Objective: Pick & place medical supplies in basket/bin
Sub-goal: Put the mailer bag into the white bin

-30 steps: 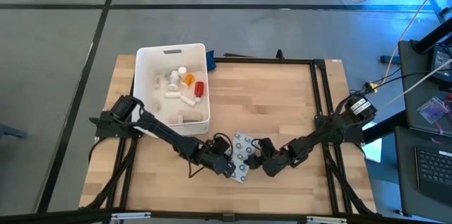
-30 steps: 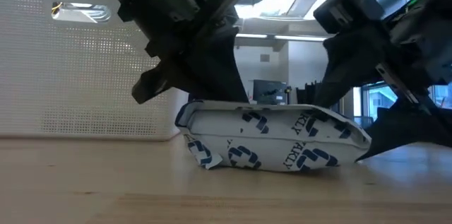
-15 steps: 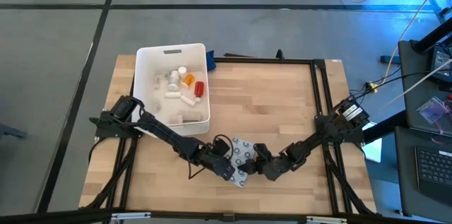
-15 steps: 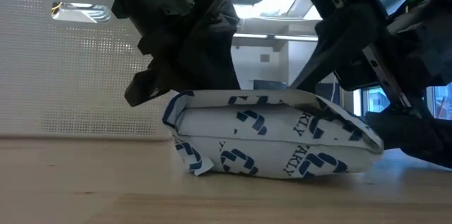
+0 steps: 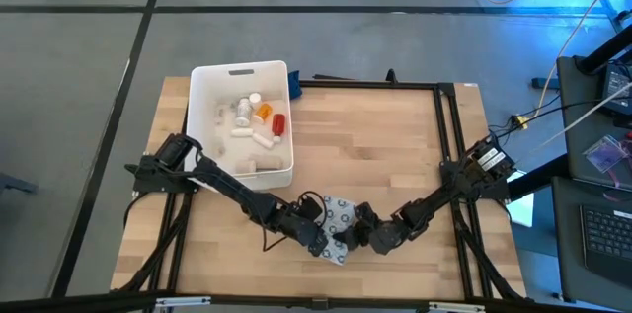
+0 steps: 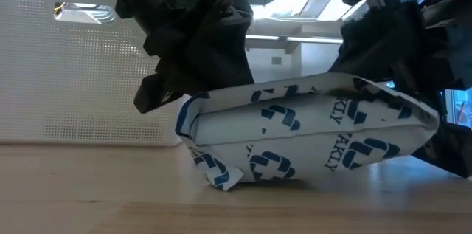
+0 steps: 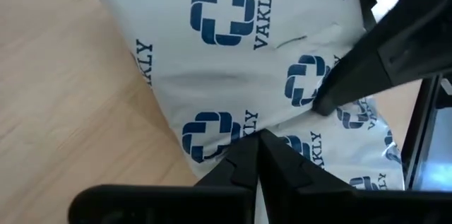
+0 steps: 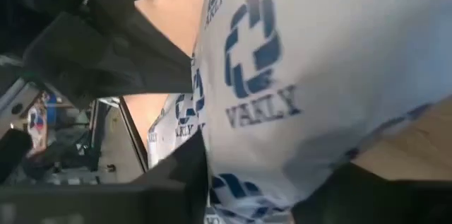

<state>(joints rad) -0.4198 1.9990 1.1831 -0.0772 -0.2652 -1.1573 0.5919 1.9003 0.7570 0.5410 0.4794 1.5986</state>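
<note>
Sitting near the front middle of the table [image 5: 395, 135] is a white packet [image 5: 339, 220], soft and puffy, printed all over with dark blue cross-shaped marks and the word VAKLY; in the low view the packet [image 6: 310, 134] has one end down on the wood and its other end tilted up, with a folded corner tucked under it. From the packet, the white tub [image 5: 242, 76] stands toward 10 o'clock, well apart, holding several white bottles, an orange pill bottle [image 5: 263, 111] and a red bottle [image 5: 278, 124]. At the packet's 9 o'clock side the left gripper [image 5: 321, 238] has its fingers [image 7: 244, 157] pressed together, tips against the packet's edge; whether they pinch any of it I cannot tell. At the 3 o'clock side the right gripper [image 5: 357, 237] has its jaws clamped on the packet's raised end. Both dark arms crowd over the packet and hide parts of its sides from above.
</note>
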